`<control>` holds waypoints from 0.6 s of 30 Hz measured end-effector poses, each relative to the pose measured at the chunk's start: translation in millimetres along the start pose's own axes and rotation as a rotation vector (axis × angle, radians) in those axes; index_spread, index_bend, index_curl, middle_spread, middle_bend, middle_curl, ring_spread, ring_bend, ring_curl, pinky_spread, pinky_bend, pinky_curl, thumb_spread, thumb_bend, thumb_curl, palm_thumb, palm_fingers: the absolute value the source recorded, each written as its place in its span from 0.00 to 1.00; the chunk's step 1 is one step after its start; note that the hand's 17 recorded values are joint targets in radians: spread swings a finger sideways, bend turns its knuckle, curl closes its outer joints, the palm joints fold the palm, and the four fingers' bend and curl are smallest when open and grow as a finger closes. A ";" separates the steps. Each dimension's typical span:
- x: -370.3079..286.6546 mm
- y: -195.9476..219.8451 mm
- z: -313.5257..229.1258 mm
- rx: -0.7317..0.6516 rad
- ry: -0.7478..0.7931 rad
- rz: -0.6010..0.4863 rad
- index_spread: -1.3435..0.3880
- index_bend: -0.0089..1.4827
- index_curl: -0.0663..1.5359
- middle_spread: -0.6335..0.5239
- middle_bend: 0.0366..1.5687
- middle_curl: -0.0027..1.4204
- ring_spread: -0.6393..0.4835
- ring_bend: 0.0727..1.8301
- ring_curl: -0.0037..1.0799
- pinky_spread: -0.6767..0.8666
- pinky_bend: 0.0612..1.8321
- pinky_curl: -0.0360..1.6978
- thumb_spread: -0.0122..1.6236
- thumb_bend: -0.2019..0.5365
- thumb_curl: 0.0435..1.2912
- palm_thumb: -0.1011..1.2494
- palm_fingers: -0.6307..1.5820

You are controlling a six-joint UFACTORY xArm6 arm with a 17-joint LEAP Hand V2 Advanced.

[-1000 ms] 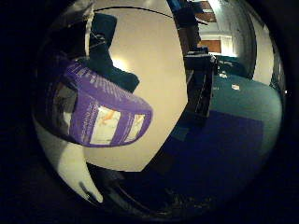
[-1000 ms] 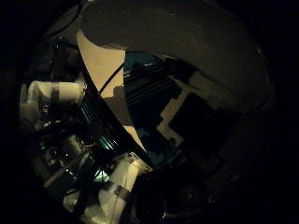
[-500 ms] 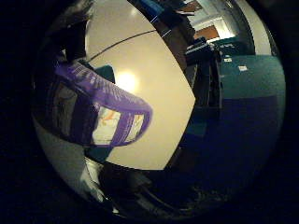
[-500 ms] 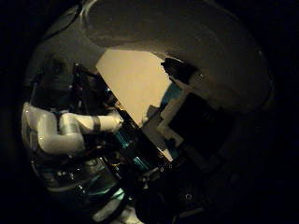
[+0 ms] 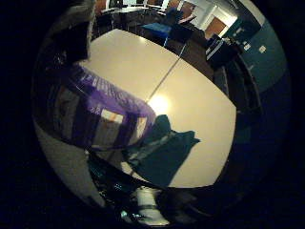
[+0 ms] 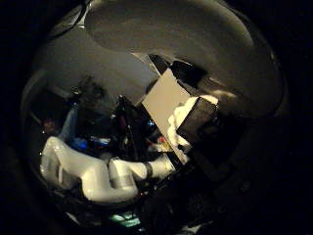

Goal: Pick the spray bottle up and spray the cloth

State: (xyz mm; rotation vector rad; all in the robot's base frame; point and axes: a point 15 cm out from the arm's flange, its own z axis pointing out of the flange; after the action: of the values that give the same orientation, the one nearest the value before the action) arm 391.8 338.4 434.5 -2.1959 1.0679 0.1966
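The spray bottle [image 5: 95, 110], white with a purple label, lies close against my palm and fills one side of the little finger side view. Its white body [image 6: 186, 39] also spans the thumb side view. The thumb side view shows a white robot arm beyond the table's edge. In the little finger side view the dark teal cloth [image 5: 167, 153] lies crumpled on the pale table [image 5: 143, 67], beyond the bottle's lower end. A black part [image 6: 201, 122] sits next to the bottle's body in the thumb side view.
The pale table has a seam across its middle and a bright light spot [image 5: 160, 103] near the cloth. Dark chairs and other tables [image 5: 157, 24] stand at the far end. A blue wall [image 5: 262, 52] runs beyond the table's edge.
The whole picture has swung, so the hand has turned with the bottle in it. The table and the cloth now fill the little finger side view. The white robot arm has shifted in the thumb side view.
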 end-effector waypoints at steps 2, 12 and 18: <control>-7.7 -9.5 7.4 0.039 -0.075 0.012 0.68 0.86 0.45 0.46 0.89 0.49 0.35 0.69 0.81 0.31 0.57 0.73 0.58 0.25 0.49 0.88 0.80; 28.8 -36.9 41.9 0.181 -0.304 0.103 0.68 0.85 0.45 0.46 0.89 0.48 0.35 0.69 0.81 0.31 0.57 0.73 0.58 0.25 0.50 0.89 0.80; 73.3 -23.8 66.2 0.226 -0.371 0.165 0.68 0.85 0.45 0.46 0.89 0.48 0.35 0.70 0.81 0.31 0.57 0.73 0.59 0.25 0.50 0.89 0.80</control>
State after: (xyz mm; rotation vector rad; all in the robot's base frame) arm 467.3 343.6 366.6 -1.7832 1.0048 0.5097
